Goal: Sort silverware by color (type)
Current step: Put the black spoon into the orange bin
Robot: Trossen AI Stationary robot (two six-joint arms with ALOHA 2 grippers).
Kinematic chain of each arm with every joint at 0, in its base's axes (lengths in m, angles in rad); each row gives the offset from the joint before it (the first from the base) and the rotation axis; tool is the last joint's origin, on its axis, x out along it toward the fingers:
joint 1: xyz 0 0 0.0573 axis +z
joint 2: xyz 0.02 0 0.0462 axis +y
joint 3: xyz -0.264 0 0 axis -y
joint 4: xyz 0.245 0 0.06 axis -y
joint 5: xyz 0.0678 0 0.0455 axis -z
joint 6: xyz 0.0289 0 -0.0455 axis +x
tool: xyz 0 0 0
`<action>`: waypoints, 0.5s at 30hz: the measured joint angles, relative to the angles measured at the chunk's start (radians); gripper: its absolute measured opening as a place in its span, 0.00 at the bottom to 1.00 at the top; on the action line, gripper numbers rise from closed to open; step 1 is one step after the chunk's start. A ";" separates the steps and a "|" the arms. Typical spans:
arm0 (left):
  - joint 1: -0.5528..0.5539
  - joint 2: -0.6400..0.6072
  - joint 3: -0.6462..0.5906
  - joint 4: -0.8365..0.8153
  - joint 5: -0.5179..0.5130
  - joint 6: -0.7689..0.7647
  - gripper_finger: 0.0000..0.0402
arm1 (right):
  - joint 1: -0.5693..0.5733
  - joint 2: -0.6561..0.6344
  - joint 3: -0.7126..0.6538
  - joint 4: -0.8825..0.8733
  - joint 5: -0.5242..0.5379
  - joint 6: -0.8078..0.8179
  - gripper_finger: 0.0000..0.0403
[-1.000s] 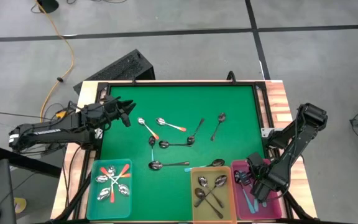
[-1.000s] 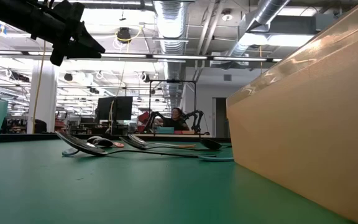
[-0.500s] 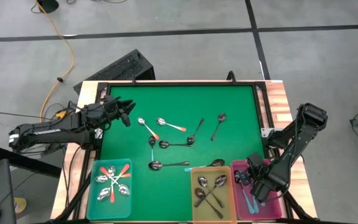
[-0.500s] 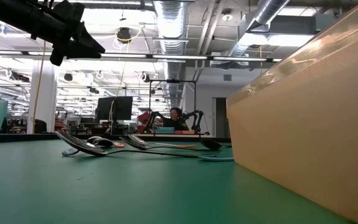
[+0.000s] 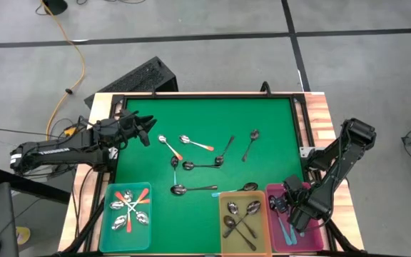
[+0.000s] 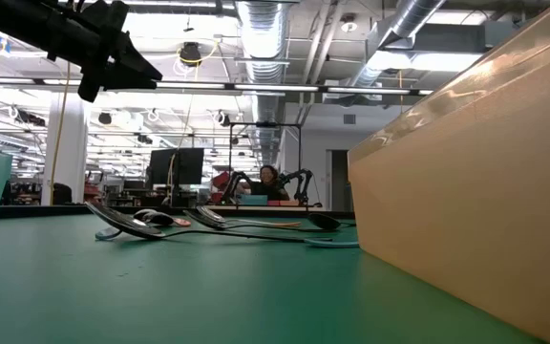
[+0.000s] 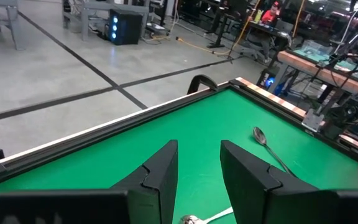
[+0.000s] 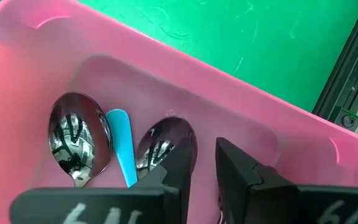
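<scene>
Light-blue-handled spoons lie in the pink bin; eight more spoons are scattered mid-table on the green mat. The right gripper hangs inside the pink bin, fingers slightly parted, gripping nothing. The left gripper hovers over the mat's left edge, fingers apart and empty.

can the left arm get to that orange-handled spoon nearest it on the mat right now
Probably yes. The left claw hovers open and empty beside the orange-handled spoon, with only bare green mat between them.
</scene>
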 joint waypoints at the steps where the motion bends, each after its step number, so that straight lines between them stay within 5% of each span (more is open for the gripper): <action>1: 0.000 0.000 0.000 0.000 0.001 0.000 0.26 | 0.000 -0.001 0.000 0.000 -0.001 0.000 0.21; 15: 0.000 0.000 0.000 0.002 0.062 0.001 0.26 | -0.122 -0.003 0.089 -0.005 -0.004 -0.222 0.21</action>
